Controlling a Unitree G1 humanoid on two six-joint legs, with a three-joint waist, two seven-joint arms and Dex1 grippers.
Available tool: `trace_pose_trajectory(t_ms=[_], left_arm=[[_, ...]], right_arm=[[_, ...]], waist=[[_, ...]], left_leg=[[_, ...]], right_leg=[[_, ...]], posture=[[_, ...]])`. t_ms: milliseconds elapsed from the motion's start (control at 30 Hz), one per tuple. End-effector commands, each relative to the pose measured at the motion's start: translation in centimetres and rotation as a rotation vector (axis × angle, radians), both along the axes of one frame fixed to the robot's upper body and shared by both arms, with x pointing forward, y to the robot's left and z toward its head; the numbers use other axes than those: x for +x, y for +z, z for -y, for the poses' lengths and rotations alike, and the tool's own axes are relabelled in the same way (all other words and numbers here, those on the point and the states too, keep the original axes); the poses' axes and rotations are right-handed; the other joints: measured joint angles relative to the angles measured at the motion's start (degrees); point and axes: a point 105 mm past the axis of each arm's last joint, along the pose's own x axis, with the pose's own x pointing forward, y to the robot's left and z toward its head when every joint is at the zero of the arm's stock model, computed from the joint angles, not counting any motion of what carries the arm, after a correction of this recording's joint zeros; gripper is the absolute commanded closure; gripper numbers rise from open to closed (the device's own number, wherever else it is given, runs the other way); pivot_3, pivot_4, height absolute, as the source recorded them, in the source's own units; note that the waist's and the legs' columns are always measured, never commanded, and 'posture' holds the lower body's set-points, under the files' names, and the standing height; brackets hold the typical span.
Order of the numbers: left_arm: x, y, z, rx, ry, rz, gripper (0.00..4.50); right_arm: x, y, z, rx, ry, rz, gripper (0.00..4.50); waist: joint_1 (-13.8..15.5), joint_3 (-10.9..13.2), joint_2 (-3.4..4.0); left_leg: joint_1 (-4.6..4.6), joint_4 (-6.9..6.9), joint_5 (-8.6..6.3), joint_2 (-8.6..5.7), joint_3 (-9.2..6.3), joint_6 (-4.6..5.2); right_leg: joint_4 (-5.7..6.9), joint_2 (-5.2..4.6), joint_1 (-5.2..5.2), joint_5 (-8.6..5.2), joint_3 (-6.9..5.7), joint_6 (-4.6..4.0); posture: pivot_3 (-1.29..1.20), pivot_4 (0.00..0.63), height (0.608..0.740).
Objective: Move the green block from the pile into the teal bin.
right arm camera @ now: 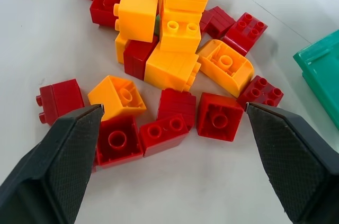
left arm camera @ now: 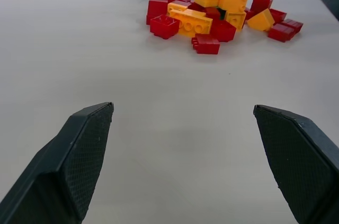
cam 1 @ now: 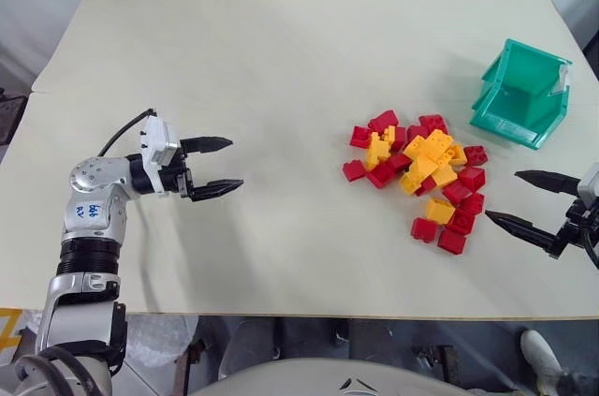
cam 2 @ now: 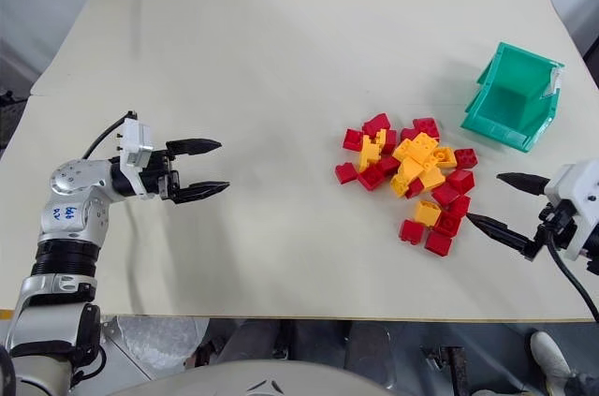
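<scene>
The green block [right arm camera: 157,23] showed as a sliver buried among yellow bricks in the pile [cam 1: 421,171]. The right gripper [cam 1: 522,201] hovered just beside the pile, fingers spread apart and empty. The left gripper [cam 1: 217,168] hung well apart, also spread.

You see cream table [cam 1: 281,68] spanning most of scene — seam running along its left part. Beyond near edge, grey floor, bubble wrap [cam 2: 154,340] at near left, white shoe [cam 1: 543,354] at near right.

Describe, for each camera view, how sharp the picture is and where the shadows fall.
Left eye view: even, soft light, faint shadow under the left claw. Left wrist view: fingertips soft, the pile sharper. Right wrist view: bricks crisp, with small dark shadows beneath them.
</scene>
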Motion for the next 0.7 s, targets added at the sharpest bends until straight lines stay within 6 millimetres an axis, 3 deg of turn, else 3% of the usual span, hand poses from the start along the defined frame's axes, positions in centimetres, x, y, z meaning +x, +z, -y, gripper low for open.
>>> trace_pose_trajectory(t_ms=[33, 300, 433, 500, 600, 700], left_arm=[[-0.2, 1.4, 0.2, -0.027, -0.011, 0.077, 0.0], [0.0, 1.5, 0.4, -0.04, 0.029, 0.022, 0.0], [-0.5, 0.9, 0.8, -0.008, 0.001, 0.018, 0.0], [-0.8, 1.2, 0.9, -0.034, -0.031, 0.036, 0.0], [-0.4, 1.0, 1.2, -0.024, -0.035, 0.052, 0.0], [-0.7, 1.2, 1.7, -0.049, -0.092, 0.071, 0.0]], right_arm=[[0.0, 1.2, -0.1, -0.01, -0.019, 0.068, 0.01], [-0.3, 1.9, -1.6, 0.037, -0.046, 0.07, 0.01], [-0.1, 2.5, -3.9, 0.056, -0.055, 0.086, 0.01], [-0.4, 1.8, -5.2, 0.081, -0.064, -0.024, 0.01], [-0.9, 2.4, -9.1, 0.135, 0.045, -0.028, 0.61], [-0.5, 3.0, -11.8, 0.186, 0.098, 0.004, 1.55]], waist=[[0.0, 0.0, 0.0], [0.0, 0.0, 0.0], [0.0, 0.0, 0.0], [0.0, 0.0, 0.0], [0.0, 0.0, 0.0], [-0.1, 0.0, 0.0]], left_leg=[[0.0, 0.01, 0.0, 0.0, 0.01, 0.0], [0.02, 0.07, 0.0, 0.0, 0.01, 0.0], [0.02, 0.08, 0.0, 0.0, 0.01, 0.0], [0.03, 0.09, 0.0, 0.01, 0.0, 0.0], [0.01, 0.2, 0.0, 0.03, -0.02, -0.01], [-0.09, 0.41, -0.02, 0.05, -0.1, -0.03]], right_leg=[[0.0, 0.0, 0.0, 0.0, 0.0, 0.0], [0.06, 0.0, 0.02, 0.01, 0.04, 0.02], [0.07, 0.0, 0.01, 0.01, 0.06, 0.02], [0.08, 0.01, 0.01, 0.01, 0.06, 0.02], [0.12, 0.0, 0.01, 0.02, 0.07, 0.0], [0.15, 0.0, 0.01, 0.07, 0.05, -0.04]], posture=[[0.0, 0.15, 0.74], [0.0, 0.15, 0.74], [0.0, 0.15, 0.74], [0.0, 0.15, 0.74], [0.0, 0.15, 0.74], [0.0, 0.15, 0.74]])
